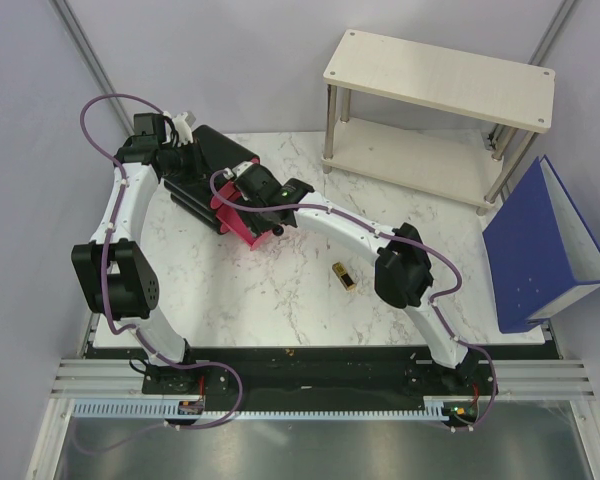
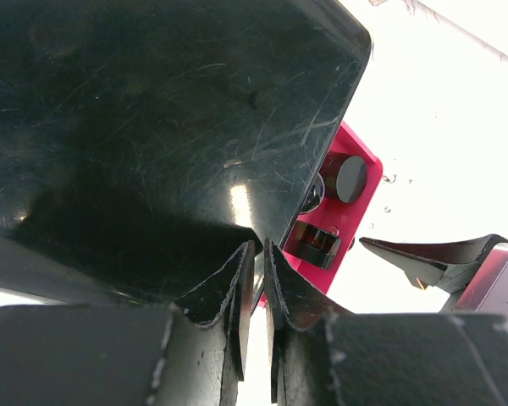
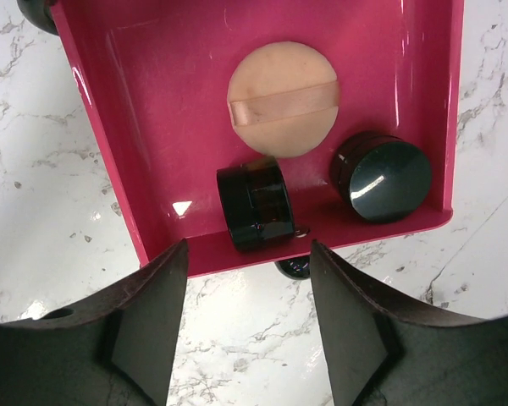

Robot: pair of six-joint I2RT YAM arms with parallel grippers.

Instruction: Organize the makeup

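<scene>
A black box stands at the back left with a pink drawer pulled out. In the right wrist view the drawer holds a round peach puff, a black jar on its side and a round black compact. My right gripper is open and empty, just above the drawer's front wall and its small black knob. My left gripper is shut with only a thin gap, its tips at the box's lid corner. A gold-and-black lipstick lies on the marble table.
A pale two-tier wooden shelf stands at the back right. A blue binder leans at the right edge. The right arm reaches across the table's middle to the drawer.
</scene>
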